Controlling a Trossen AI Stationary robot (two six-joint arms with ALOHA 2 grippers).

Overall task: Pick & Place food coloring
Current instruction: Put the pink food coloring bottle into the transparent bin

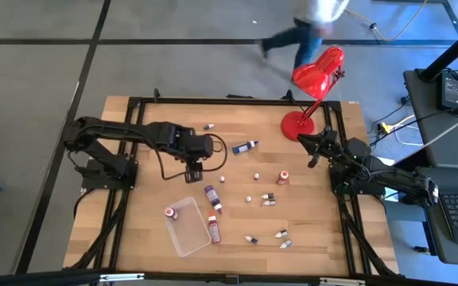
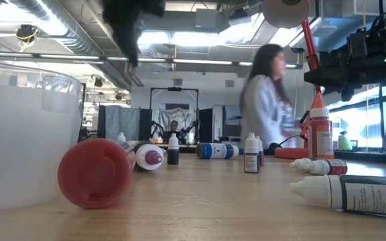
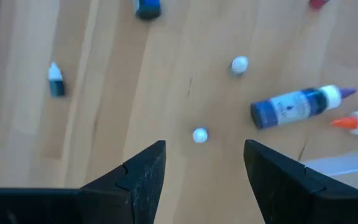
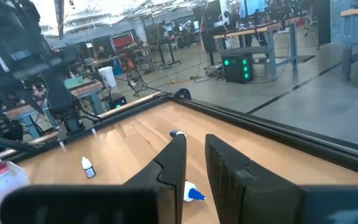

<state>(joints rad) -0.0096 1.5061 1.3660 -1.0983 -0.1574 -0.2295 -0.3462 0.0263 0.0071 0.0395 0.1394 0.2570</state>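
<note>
Two dark fingers [image 3: 143,180] of the left gripper [image 3: 204,171] are standing spread above a white-capped bottle [image 3: 199,135] at mid-frame, so it should be descending straight, centering the cap between them.

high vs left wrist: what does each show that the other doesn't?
Only the high view: the whole clear tray holding one red bottle, the red desk lamp, the right gripper shut near the lamp base, and a person walking past the table.
Only the left wrist view: the left gripper seen close up, fingers open and empty, hovering over a white-capped bottle standing upright.
Both: the wooden table, the scattered food coloring bottles, and the blue bottle lying on its side.
</note>
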